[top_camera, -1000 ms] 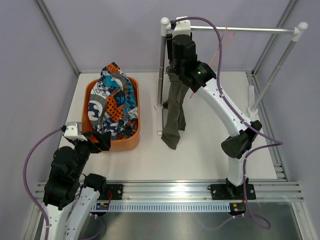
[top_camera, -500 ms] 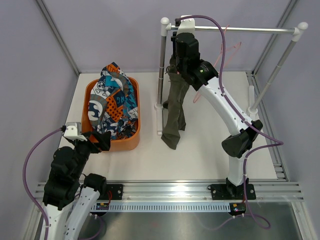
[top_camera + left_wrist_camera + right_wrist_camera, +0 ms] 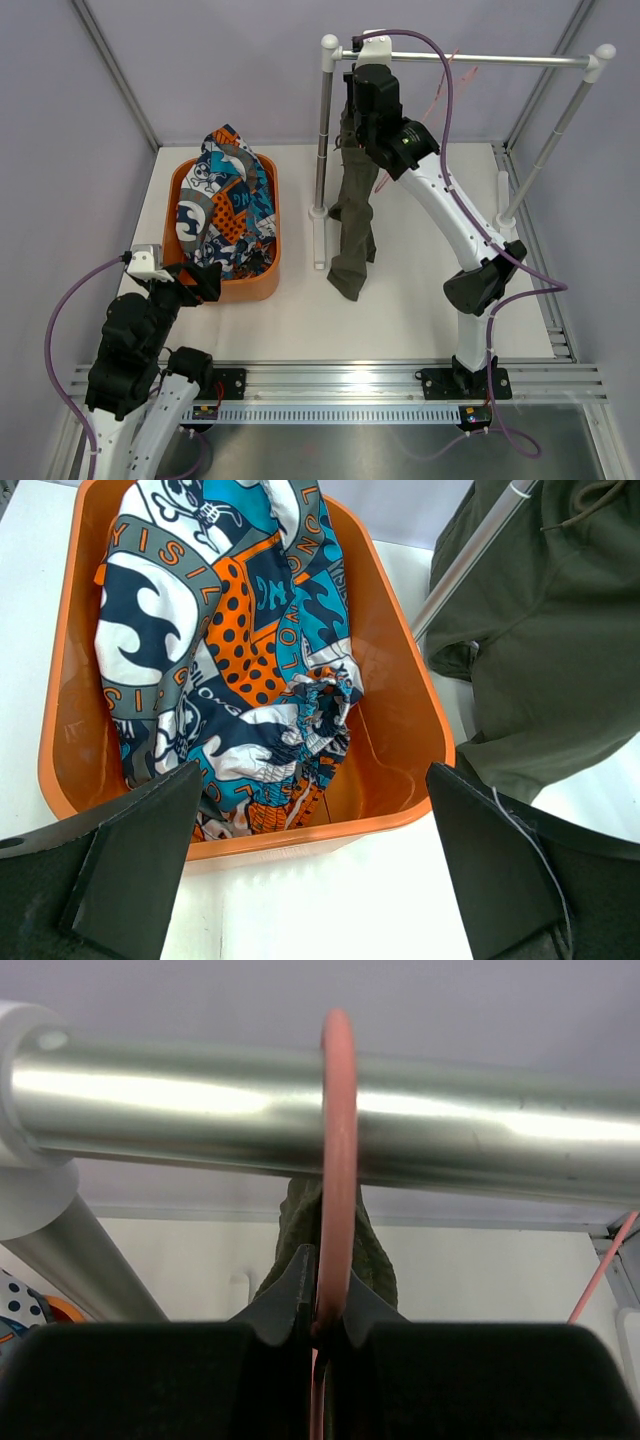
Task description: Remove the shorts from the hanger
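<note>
So the right tool (image 3: 322,1310) is up at the metal rail (image 3: 200,1105) with its fingers pinched tight on the pink hanger (image 3: 338,1160). It has the hook just under where it loops over the bar, and there's no gap between the fingers that I can see. The olive-green shorts (image 3: 352,220) hang straight down below that, right beside the rack's upright post (image 3: 322,150), with the bottom hem low near the counter (image 3: 420,300) — can't tell if it actually touches. From the right wrist view you only get a sliver of the green cloth behind the hook, so I can't say how it's attached to the hanger. The printed shorts (image 3: 225,195) — the blue, orange, white and black pair — are piled in the orange basket (image 3: 268,285) on the left side of the counter, bunched up and rising over the far rim. The left tool (image 3: 315,880) hovers just at the near end of that basket with its fingers spread wide and nothing between them. In its wrist view the basket fills most of the shot, with the olive pair off to the right.
</note>
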You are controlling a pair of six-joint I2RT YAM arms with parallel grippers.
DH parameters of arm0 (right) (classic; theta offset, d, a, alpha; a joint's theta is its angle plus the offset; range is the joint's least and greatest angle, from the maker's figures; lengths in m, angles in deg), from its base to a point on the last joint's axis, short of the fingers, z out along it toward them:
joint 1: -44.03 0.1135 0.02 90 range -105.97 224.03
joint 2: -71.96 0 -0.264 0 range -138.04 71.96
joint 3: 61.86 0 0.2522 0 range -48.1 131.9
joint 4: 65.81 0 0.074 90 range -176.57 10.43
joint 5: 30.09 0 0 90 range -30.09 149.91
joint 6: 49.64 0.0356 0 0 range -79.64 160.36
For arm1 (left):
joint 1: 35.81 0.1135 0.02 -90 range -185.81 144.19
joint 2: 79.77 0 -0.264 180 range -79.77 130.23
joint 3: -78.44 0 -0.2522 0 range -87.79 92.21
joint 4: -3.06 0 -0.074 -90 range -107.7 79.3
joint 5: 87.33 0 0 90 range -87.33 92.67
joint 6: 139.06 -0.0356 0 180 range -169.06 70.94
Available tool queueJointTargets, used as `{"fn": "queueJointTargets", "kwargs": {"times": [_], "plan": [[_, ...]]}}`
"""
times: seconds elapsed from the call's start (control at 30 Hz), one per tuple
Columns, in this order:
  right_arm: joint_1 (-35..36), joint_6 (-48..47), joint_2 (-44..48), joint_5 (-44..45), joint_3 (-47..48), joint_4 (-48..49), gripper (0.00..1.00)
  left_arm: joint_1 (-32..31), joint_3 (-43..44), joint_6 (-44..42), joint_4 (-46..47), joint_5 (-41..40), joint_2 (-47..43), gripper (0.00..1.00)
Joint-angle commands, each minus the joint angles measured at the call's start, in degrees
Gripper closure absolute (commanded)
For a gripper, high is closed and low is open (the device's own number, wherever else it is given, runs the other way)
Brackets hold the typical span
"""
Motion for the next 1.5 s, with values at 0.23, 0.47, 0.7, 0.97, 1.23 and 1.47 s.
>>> {"fn": "queueJointTargets", "kwargs": {"times": [0.23, 0.47, 0.7, 0.97, 1.23, 1.47], "plan": [[-0.69, 1.14, 9.74, -2.1, 0.68, 0.84, 1.0, -0.38, -0.07, 0.34, 2.13, -1.01, -0.33, 0.01], [-0.69, 1.67, 15.37, -2.54, -5.4, 1.89, 1.0, -0.38, -0.07, 0.34, 2.22, -0.84, 0.2, 0.01], [-0.61, 7.2, 22.64, -4.21, -12.94, -1.62, 1.0, -0.38, 0.02, 0.34, 2.22, -0.84, 0.99, 0.01], [-0.52, 15.11, 36.63, -11.15, -30.17, -5.49, 1.0, -0.38, 0.1, -0.01, 2.57, 0.22, 2.49, 0.01], [3.34, 19.07, 44.81, -16.25, -40.63, -11.46, 1.0, -0.38, 3.88, 1.74, 6.34, 12.69, 14.59, 0.05], [10.81, 23.11, 49.03, -14.85, -48.11, -11.91, 1.0, -3.8, 9.14, 10.27, 18.12, 16.66, 24.96, 0.07]]}}
